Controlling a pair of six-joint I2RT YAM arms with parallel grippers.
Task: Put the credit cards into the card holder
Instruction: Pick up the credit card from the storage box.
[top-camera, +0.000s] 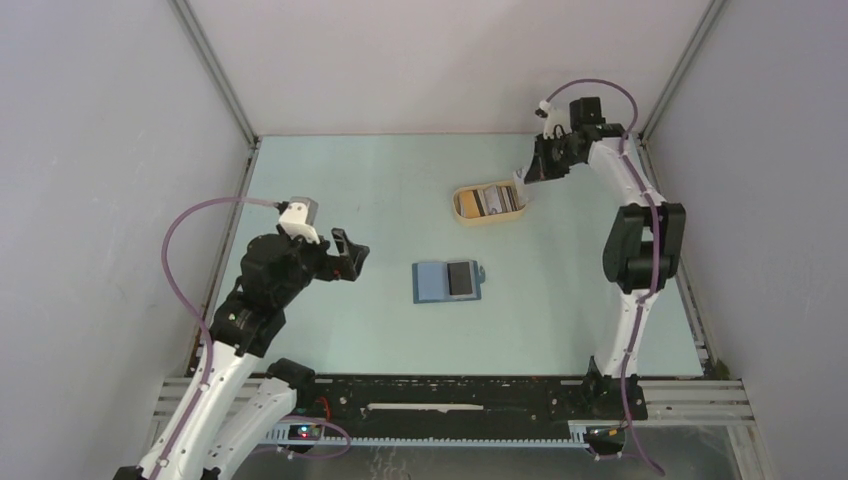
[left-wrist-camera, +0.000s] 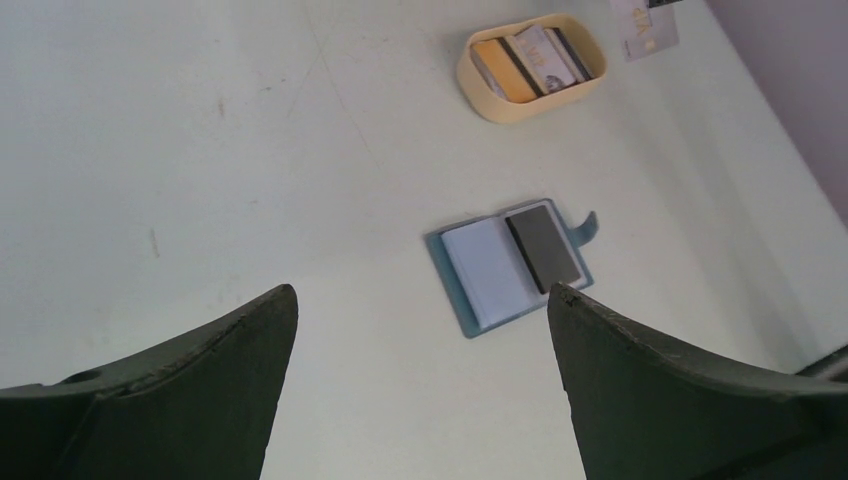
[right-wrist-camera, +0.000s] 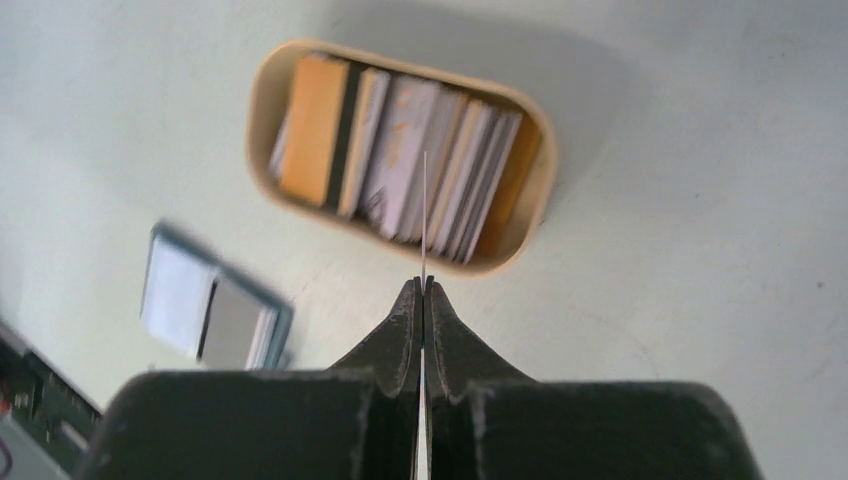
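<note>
The teal-blue card holder (top-camera: 448, 281) lies open mid-table with a dark card (top-camera: 462, 277) on its right half; it also shows in the left wrist view (left-wrist-camera: 505, 263) and the right wrist view (right-wrist-camera: 210, 312). Several credit cards (top-camera: 490, 201) stand in a tan oval tray (top-camera: 463, 215). My right gripper (top-camera: 527, 176) is shut on one whitish card (right-wrist-camera: 424, 215), seen edge-on, held above the tray (right-wrist-camera: 530, 205). The held card shows at the top of the left wrist view (left-wrist-camera: 645, 25). My left gripper (top-camera: 350, 254) is open and empty, left of the card holder and above the table.
Grey enclosure walls stand on the left, back and right. The black rail with the arm bases (top-camera: 450, 395) runs along the near edge. The right arm's elbow (top-camera: 640, 245) hangs over the table's right side.
</note>
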